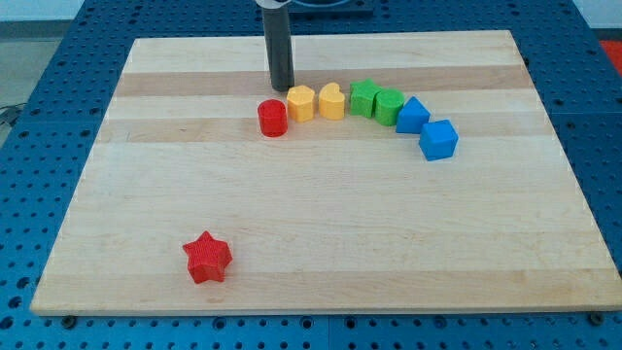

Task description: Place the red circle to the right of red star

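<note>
One red circle (272, 118): short upright cyl | my tip (282, 88) just behind it, grasping nothing | red star (207, 258) far below

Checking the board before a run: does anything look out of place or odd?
Only the red star stands out: it sits alone near the view's bottom left, far from the others' arc. My tip is just behind the red circle.

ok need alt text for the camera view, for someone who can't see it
My tip sits just behind the red circle, at the left end of a curved row of yellow, green and blue blocks near the top of a wooden board. The red star lies alone near the board's bottom left, far from the circle.
</note>
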